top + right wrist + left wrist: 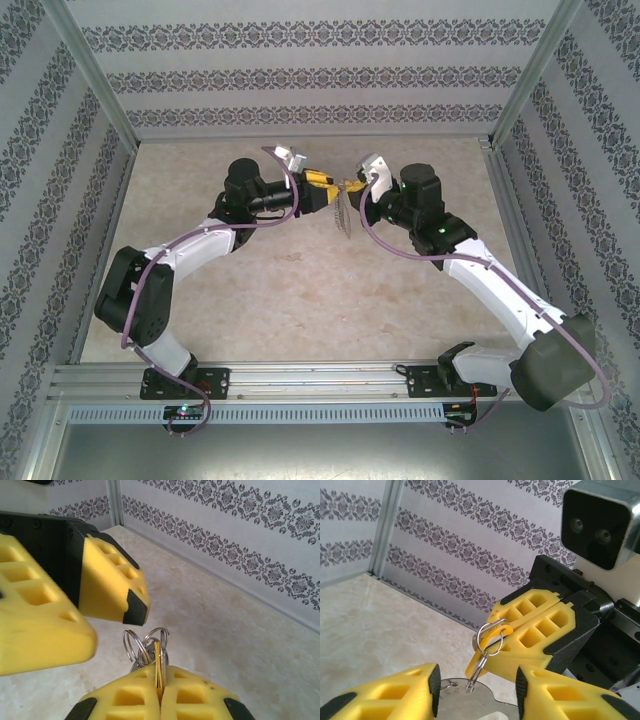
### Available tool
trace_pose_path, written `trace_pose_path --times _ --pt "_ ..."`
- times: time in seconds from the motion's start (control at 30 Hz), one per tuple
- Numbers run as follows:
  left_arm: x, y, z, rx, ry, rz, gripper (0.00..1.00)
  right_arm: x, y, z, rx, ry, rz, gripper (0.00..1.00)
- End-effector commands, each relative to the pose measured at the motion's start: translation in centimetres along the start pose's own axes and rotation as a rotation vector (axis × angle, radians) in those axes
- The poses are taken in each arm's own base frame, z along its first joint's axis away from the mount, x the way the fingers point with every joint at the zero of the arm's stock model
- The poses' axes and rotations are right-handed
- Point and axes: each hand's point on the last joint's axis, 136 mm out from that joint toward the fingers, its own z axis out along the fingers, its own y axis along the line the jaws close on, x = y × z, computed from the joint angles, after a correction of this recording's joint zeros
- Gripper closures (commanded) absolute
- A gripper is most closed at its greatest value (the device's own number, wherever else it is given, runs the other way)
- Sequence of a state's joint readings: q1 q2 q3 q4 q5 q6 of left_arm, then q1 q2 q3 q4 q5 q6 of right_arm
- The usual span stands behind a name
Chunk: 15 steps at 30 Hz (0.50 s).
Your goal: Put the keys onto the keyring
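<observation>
**Marbled tabletop, patterned walls: a meeting in mid-air**

Your right hand is pressed shut on the keyring, whose silvery wire loops stand up from between its yellow fingers. Facing it, your left hand has its fingers parted, with a flat silvery piece hanging from the ring between them. Whether they touch it cannot be told. Both hover above the tabletop's far half.
</observation>
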<state>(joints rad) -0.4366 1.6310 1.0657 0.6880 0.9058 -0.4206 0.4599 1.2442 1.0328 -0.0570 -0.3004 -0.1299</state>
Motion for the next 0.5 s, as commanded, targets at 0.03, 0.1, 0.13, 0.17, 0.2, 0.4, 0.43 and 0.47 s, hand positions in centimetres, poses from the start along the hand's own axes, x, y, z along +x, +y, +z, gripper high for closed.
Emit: trace_pose_path --times 0.03,0.1,0.13,0.17,0.2,0.4,0.43,0.47 --pt "-2.0 -0.4 -1.3 -0.052 -0.078 0.065 0.43 -1.8 -0.9 0.1 0.031 -0.034 0.003 1.00" --pt "-2.2 -0.1 -1.8 -0.076 -0.093 0.063 0.38 -1.7 -1.1 0.4 0.035 -0.028 0.004 1.00" --pt "-2.4 0.0 -2.1 -0.088 -0.100 0.065 0.35 -1.7 -1.1 0.5 0.037 -0.026 0.005 1.00" --pt "-2.4 0.2 -2.3 -0.102 -0.105 0.063 0.31 -1.7 -1.2 0.7 0.038 -0.021 0.005 1.00" --pt "-2.6 0.4 -2.6 -0.122 -0.116 0.064 0.26 -1.6 -1.3 0.8 0.038 -0.016 0.006 1.00" --pt "-3.1 2.3 -4.9 -0.262 -0.160 0.048 0.00 -1.1 -2.0 2.4 0.044 0.012 0.013 1.00" --pt "-3.2 2.5 -5.3 -0.282 -0.167 0.050 0.00 -1.0 -2.2 2.7 0.047 0.017 0.018 1.00" --pt "-3.2 2.8 -5.8 -0.308 -0.177 0.048 0.00 -1.0 -2.4 3.0 0.049 0.022 0.019 1.00"
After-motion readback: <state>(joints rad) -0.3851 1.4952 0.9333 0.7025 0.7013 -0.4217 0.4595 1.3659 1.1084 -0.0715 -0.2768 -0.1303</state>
